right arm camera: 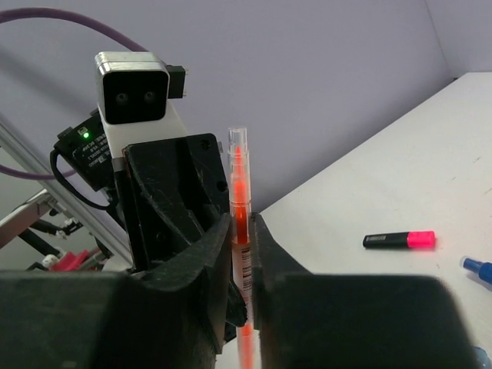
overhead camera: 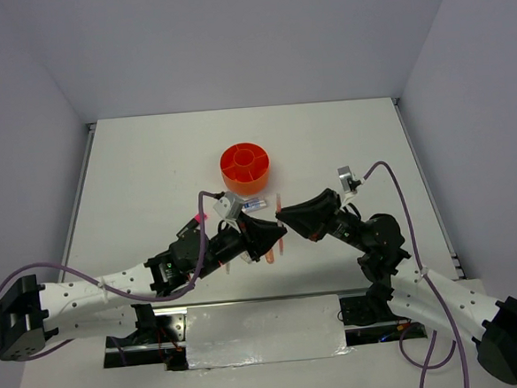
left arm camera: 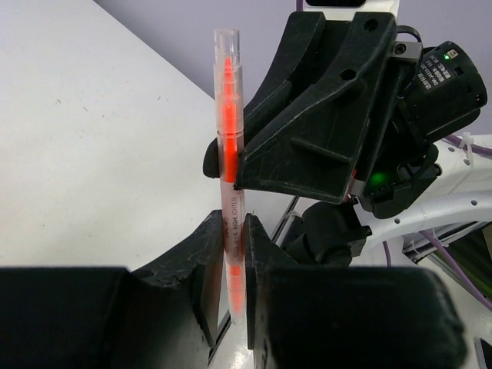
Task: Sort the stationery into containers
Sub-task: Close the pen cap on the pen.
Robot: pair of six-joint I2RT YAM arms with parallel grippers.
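A thin clear pen with an orange core (overhead camera: 279, 221) is held upright above the table between both grippers. My left gripper (overhead camera: 273, 235) is shut on its lower part, and the pen (left arm camera: 228, 138) rises from between the jaws in the left wrist view. My right gripper (overhead camera: 284, 215) is shut on the same pen (right arm camera: 239, 177), just above the left one. The round orange tub (overhead camera: 246, 165) with divider walls stands beyond them. A black highlighter with a pink cap (right arm camera: 400, 241) and a blue marker tip (right arm camera: 477, 269) lie on the table.
A pink-capped item (overhead camera: 196, 220) lies just behind the left arm. A blue-clear marker (overhead camera: 255, 201) lies just in front of the tub. Small orange pieces (overhead camera: 269, 257) lie under the left gripper. Grey walls enclose the white table (overhead camera: 150, 166).
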